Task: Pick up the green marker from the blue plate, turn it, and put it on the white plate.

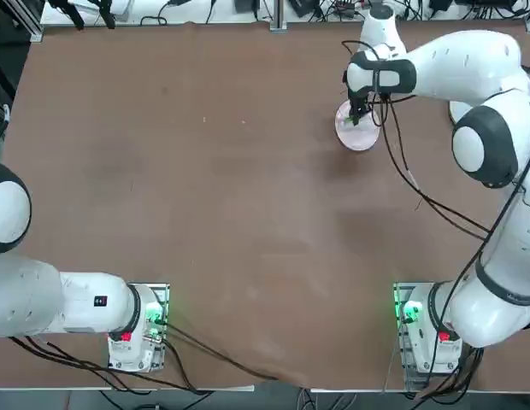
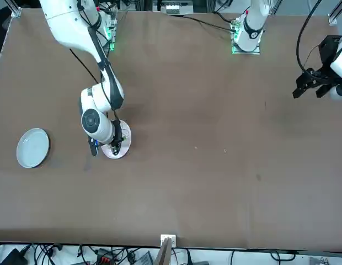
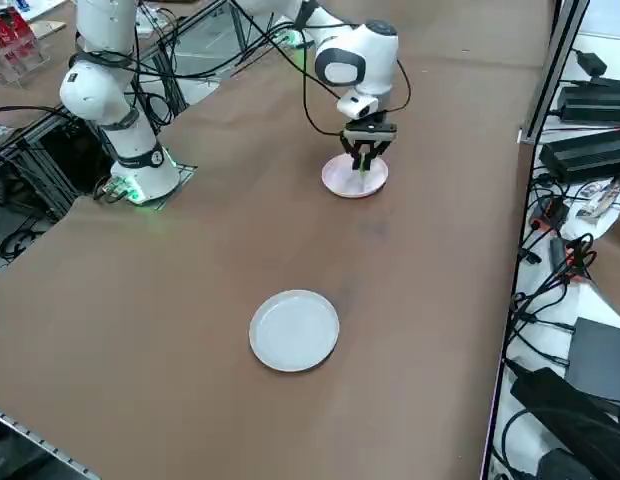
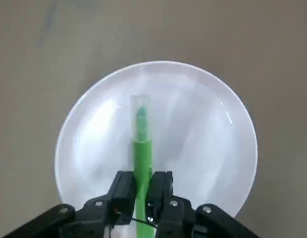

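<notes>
Your green marker (image 4: 141, 148) sits clamped between the two fingers of the right gripper (image 4: 142, 191), held over the middle of the white plate (image 4: 203, 129). In the wrist view its clear-capped end points away from the fingers, out across the plate's centre. Whether the marker touches the plate surface or hangs just above it, you cannot tell from these views.

From the side you see the right gripper (image 3: 364, 157) pointing straight down onto the white plate (image 3: 340, 180), a sliver of green between the black fingers. From overhead the same gripper (image 1: 359, 115) covers much of the white plate (image 1: 355, 137), which lies toward the far right part of the table (image 1: 205, 188).

The blue plate (image 3: 294, 330) lies bare, well apart from the white one. In the front view the blue plate (image 2: 33, 147) is off to the left of the arm, with the white plate (image 2: 117, 149) under the wrist.
</notes>
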